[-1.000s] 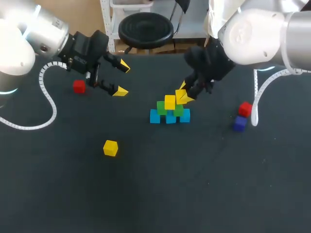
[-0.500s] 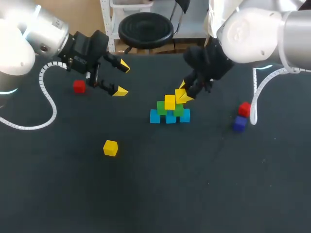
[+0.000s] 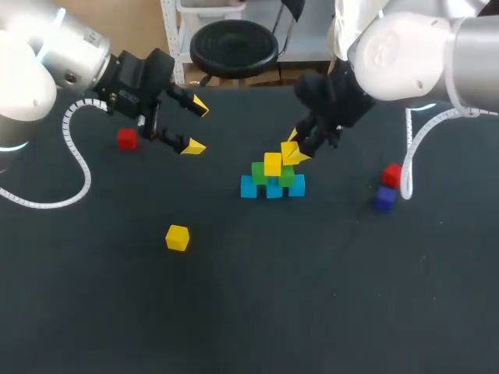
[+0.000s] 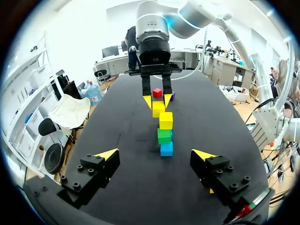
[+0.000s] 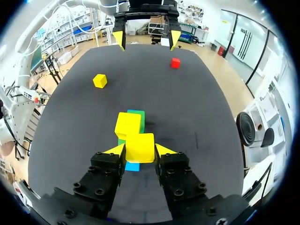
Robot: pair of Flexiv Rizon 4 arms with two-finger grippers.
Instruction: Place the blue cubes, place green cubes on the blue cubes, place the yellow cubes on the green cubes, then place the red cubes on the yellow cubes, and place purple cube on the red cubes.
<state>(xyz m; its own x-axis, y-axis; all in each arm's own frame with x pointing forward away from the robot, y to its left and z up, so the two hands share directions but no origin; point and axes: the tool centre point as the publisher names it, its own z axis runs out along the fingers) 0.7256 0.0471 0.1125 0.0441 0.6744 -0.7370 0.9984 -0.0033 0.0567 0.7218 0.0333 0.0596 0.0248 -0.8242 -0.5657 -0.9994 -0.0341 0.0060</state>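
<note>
Stacking of the yellow layer is in hand: right fingers (image 5: pixel 165 151) pinch a yellow cube (image 5: pixel 139 147) just above the green cubes (image 3: pixel 260 173), beside the yellow one (image 3: pixel 272 164) already set, so lowering it squarely and letting go looks next, while left fingers (image 3: pixel 193 146) hang spread near a red cube (image 3: pixel 127 139).

My right arm (image 3: pixel 405 51) drifted a hair toward the table's (image 3: pixel 249 312) left edge. Right gripper (image 3: pixel 295 149), clamped on the yellow cube (image 5: pixel 139 146), barely moved with it.
</note>
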